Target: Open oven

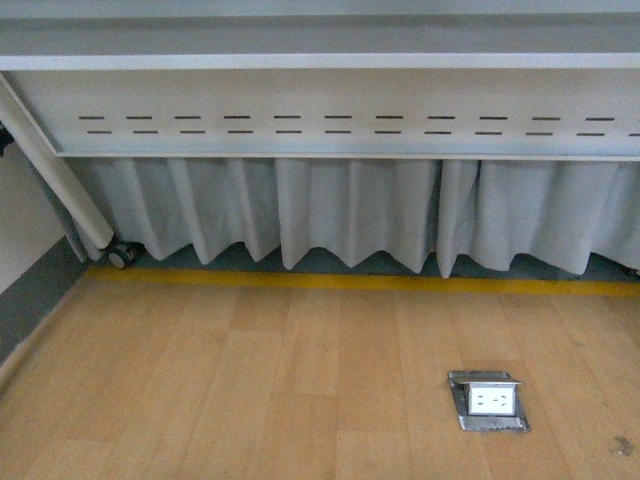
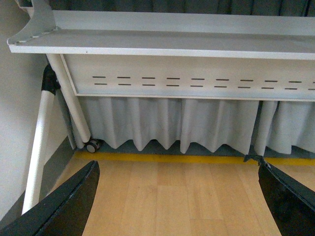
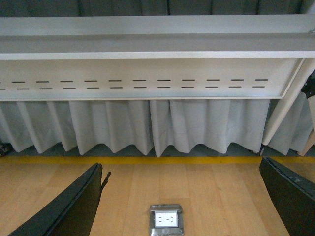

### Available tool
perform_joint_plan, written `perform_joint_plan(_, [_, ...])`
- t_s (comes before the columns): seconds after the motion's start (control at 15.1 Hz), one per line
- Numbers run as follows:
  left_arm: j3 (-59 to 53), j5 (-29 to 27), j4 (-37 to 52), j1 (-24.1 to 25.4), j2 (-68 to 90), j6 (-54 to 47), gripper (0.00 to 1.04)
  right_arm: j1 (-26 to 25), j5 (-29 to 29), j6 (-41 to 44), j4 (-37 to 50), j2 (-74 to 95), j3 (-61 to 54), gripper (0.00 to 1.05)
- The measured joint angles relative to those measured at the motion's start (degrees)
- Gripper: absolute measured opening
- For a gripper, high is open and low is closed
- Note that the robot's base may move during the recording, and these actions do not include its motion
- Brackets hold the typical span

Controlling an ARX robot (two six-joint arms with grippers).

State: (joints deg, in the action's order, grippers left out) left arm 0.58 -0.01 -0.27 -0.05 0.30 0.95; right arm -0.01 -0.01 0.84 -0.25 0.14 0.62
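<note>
Oven isn't in any of the three views, so where it sits can't be told from here.

Front view: pretty much just the underside of a white worktop (image 1: 320, 62), with a slotted metal panel (image 1: 340, 125) below its edge and a grey pleated curtain (image 1: 350, 215) hanging behind it. A white slanted leg (image 1: 60, 170) runs down at the left to a caster wheel (image 1: 122, 256). There's a yellow line (image 1: 380, 283) along the base of the curtain, then wood floor (image 1: 250, 380), with a metal floor socket (image 1: 487, 400) popped open off to the right. No arms show up in this one.

Left wrist view: the left claw (image 2: 179, 201) is spread wide, its two dark fingers (image 2: 69, 206) sitting far apart in the corners with nothing between them, only floor. Same worktop, slotted panel and curtain ahead, plus the leg and caster by the wall.

Right wrist view: the right claw (image 3: 187, 201) is also wide open and empty. The floor socket (image 3: 166, 219) lies on the floor between its fingers (image 3: 69, 206), not touching either.
</note>
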Motion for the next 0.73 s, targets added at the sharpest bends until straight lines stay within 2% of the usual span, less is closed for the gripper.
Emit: perform_joint_plan(0.73, [0.00, 0.00, 0.00, 0.00, 0.00, 0.00, 0.98, 0.00, 0.00, 0.00, 0.00, 0.00, 0.00, 0.98])
